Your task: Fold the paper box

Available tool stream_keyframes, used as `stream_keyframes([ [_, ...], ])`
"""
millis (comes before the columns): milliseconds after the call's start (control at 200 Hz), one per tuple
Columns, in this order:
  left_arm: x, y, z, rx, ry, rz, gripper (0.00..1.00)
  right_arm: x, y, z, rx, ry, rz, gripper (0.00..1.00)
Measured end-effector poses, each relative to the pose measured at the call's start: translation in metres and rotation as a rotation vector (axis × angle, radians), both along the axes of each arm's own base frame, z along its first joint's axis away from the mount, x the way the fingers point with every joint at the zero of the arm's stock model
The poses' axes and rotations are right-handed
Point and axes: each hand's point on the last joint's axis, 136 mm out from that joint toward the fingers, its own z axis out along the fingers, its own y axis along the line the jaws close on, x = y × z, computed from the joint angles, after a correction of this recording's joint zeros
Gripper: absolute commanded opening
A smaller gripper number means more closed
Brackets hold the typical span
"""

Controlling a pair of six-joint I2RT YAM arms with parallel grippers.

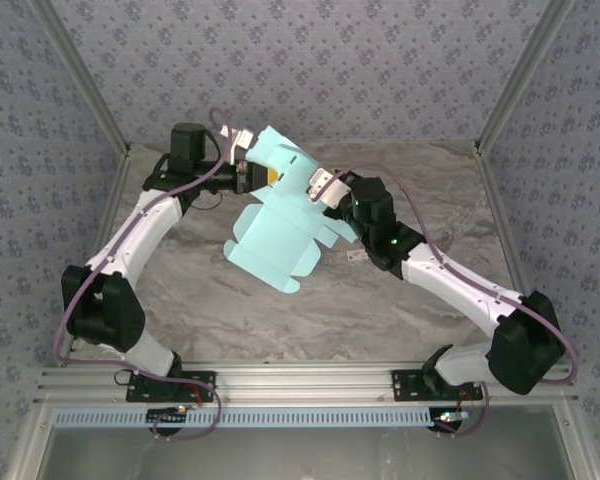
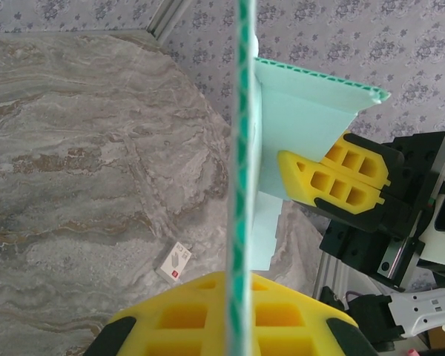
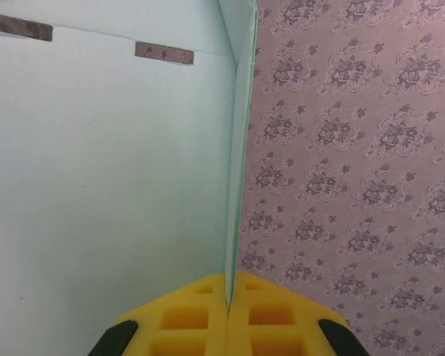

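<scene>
The paper box (image 1: 278, 222) is a pale cyan die-cut sheet held up off the marble table, partly creased, with flaps hanging toward the front. My left gripper (image 1: 246, 166) is shut on its upper left edge. In the left wrist view the card (image 2: 243, 148) runs edge-on between the yellow pads (image 2: 185, 311) of that gripper (image 2: 242, 280). My right gripper (image 1: 326, 188) is shut on the upper right flap, and its yellow pads (image 2: 340, 175) show against that flap. In the right wrist view the jaws (image 3: 228, 288) pinch a thin edge, and a wide panel (image 3: 104, 185) with two slits stretches to the left.
A tiny white tag (image 1: 355, 256) with red marks lies on the table (image 1: 380, 320) under the right arm, also visible as the tag (image 2: 175, 264) below the card. Patterned walls close in the back and both sides. An aluminium rail runs along the near edge.
</scene>
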Motion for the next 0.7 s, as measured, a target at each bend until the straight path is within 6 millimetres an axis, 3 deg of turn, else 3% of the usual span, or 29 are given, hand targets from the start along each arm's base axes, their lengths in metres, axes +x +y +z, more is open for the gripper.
stream_keyframes([
  [430,-0.011,-0.007,-0.010,0.018,-0.022,-0.041,0.00,-0.014,-0.017,-0.009,0.171,0.263,0.187,0.00],
  [700,-0.014,-0.008,-0.010,0.011,-0.015,-0.050,0.01,-0.018,-0.014,-0.007,0.167,0.272,0.171,0.00],
])
